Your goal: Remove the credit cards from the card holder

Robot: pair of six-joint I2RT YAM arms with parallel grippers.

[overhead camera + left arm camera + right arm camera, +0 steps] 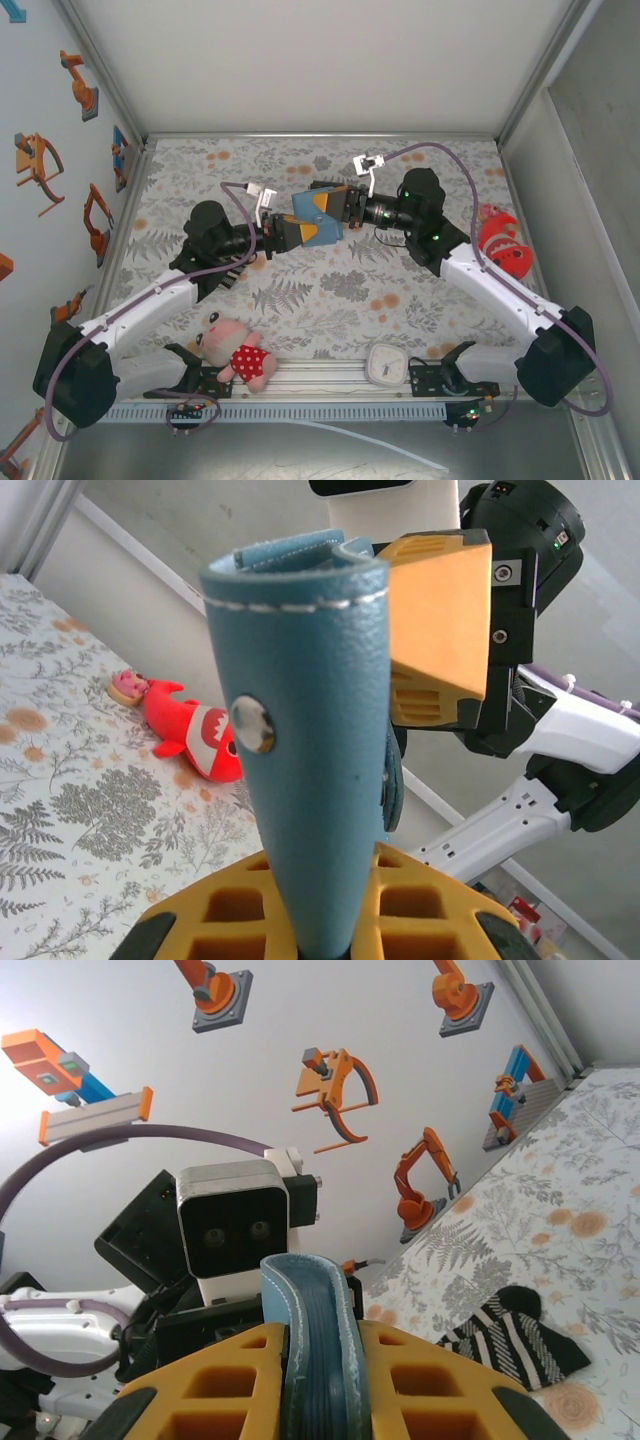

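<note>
The steel-blue card holder (303, 206) hangs in the air over the middle of the table, gripped from both sides. My left gripper (300, 234) is shut on its lower edge; in the left wrist view the leather flap (310, 730) with its metal snap rises from between my yellow fingers (230, 915). My right gripper (327, 204) is shut on the opposite edge. In the right wrist view the folded card holder (305, 1280) stands between the pads (230, 1380), and thin dark-blue layers that look like the credit cards' edges (325, 1370) lie inside the fold.
A striped black-and-white sock (510, 1345) lies on the floral mat. A red plush (500, 240) sits by the right wall, a pink doll (235, 350) and a white clock (385, 367) near the front rail. Walls enclose the table.
</note>
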